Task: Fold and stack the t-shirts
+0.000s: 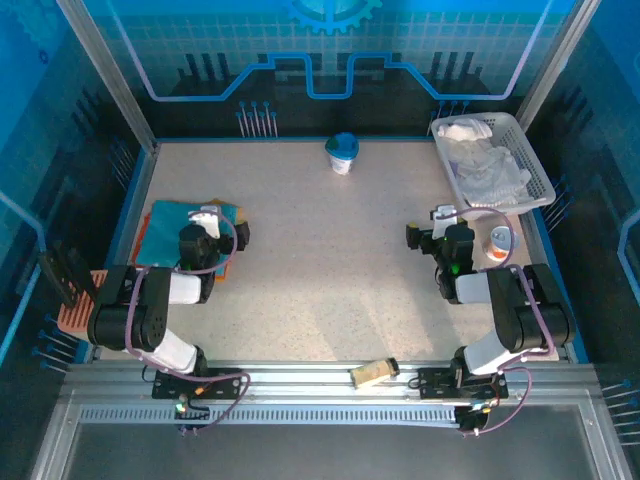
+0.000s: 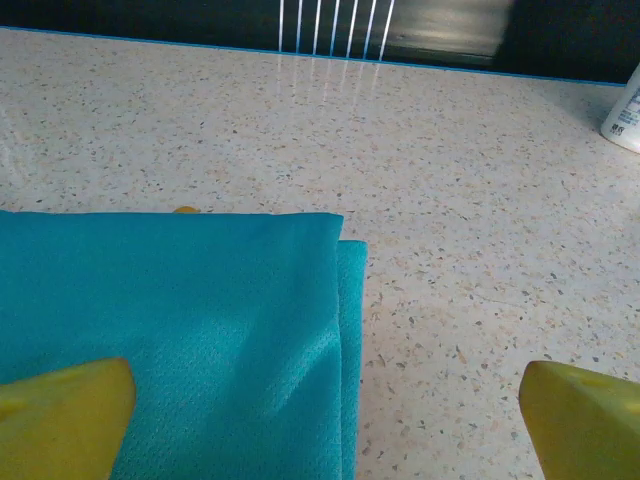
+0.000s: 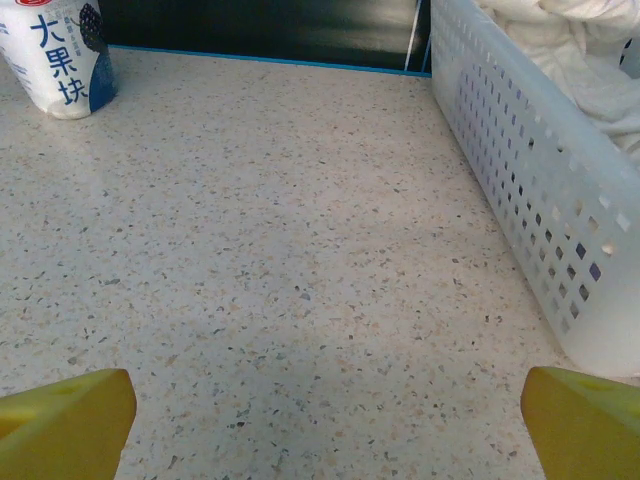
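Observation:
A folded teal t-shirt [image 1: 170, 222] lies at the table's left side on top of an orange t-shirt [image 1: 144, 240] whose edge peeks out. My left gripper [image 1: 215, 222] hovers over the teal shirt's right edge. In the left wrist view the teal t-shirt [image 2: 180, 320] lies under the left half of the open left gripper [image 2: 325, 420], with nothing between its yellow fingertips [image 2: 70, 415]. A white t-shirt [image 1: 485, 165] lies crumpled in the white lattice basket [image 1: 541, 188]. My right gripper [image 1: 440, 228] stands open over bare table, just left of the basket [image 3: 520, 170].
A white and blue cup [image 1: 342, 153] stands at the back middle of the table. A salmon-pink ribbed tray [image 1: 75, 310] sits off the left front corner. A small orange and white object [image 1: 500, 240] lies beside the right arm. A tan item [image 1: 375, 373] rests on the front rail.

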`<action>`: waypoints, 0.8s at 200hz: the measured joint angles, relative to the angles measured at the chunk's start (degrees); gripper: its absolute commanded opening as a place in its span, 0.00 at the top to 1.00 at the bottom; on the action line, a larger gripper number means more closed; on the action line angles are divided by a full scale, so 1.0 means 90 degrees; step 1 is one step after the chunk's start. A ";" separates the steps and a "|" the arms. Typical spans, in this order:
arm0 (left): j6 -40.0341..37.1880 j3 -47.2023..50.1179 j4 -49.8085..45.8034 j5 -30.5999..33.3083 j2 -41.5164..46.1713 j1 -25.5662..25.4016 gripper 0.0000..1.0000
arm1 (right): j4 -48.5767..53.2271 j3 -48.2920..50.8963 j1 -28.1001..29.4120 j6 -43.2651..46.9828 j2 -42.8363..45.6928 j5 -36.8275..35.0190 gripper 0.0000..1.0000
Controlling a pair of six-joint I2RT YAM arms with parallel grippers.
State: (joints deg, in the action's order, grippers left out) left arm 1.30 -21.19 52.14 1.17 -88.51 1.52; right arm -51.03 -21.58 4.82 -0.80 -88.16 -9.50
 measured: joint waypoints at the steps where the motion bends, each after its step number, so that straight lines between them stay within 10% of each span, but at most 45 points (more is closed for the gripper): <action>1: 0.0000 0.0000 0.0000 0.0000 0.0000 0.0000 0.01 | -0.0002 0.0000 0.0000 0.0002 0.0000 0.0000 0.00; 160: 0.0000 0.0000 0.0000 0.0000 0.0000 0.0000 0.01 | -0.0117 0.0032 -0.0002 -0.0075 0.0000 -0.0408 0.00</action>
State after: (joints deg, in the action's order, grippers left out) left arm 1.30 -21.19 52.14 1.17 -88.51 1.52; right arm -52.07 -21.30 4.80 -1.48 -88.16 -13.17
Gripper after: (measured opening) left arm 0.992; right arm 0.996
